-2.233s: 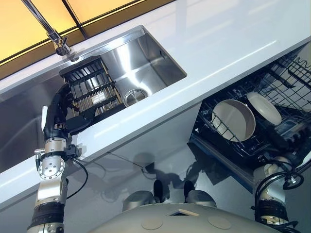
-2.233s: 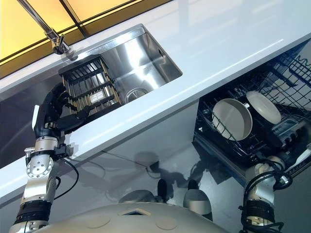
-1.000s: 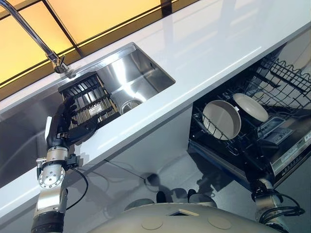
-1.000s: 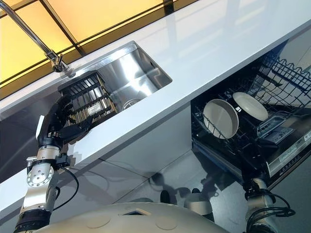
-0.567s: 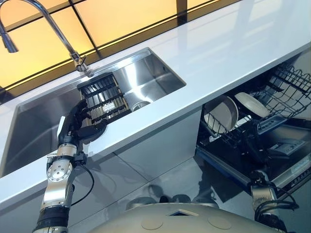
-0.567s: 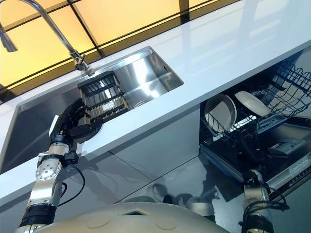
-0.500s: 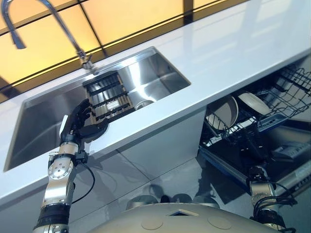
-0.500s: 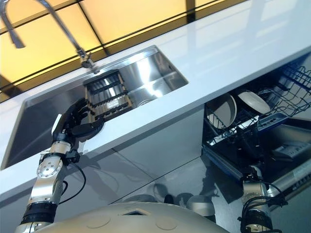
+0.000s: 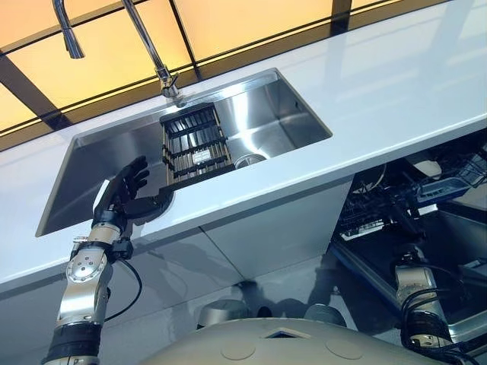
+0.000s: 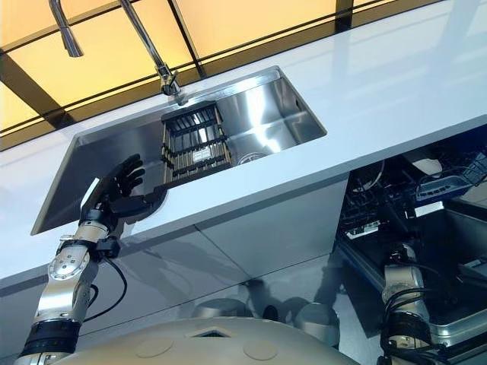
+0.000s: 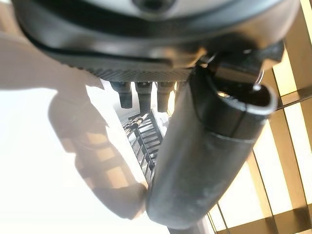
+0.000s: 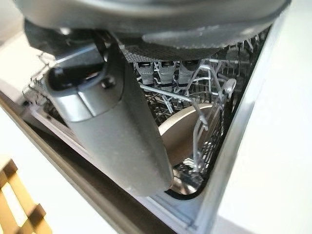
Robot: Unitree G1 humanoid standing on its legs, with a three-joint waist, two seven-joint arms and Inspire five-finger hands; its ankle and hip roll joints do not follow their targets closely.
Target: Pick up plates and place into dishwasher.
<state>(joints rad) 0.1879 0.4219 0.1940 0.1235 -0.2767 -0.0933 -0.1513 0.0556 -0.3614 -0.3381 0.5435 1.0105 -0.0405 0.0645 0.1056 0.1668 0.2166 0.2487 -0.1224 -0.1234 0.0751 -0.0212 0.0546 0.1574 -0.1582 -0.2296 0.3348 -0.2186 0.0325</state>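
At the far left of the head views the left robot hand is raised over the front lip of the sink, fingers spread and relaxed, thumb reaching toward the dark rack standing in the basin. It grasps nothing; I judge it is lined up here to reach into the rack, where plates would be fetched. In the left wrist view the straight fingers point at that rack, whose slots look empty as far as I can tell.

The tap rises in the upper middle, behind the rack. The white bench runs on toward the upper right.

At the right, under the bench, the dishwasher stands open, its wire basket slid mostly back in. A pale plate shows there, partly hidden. In the right wrist view the right robot hand sits close above the basket wires, near a beige plate leaning between the tines. Its fingers look straight and hold nothing.
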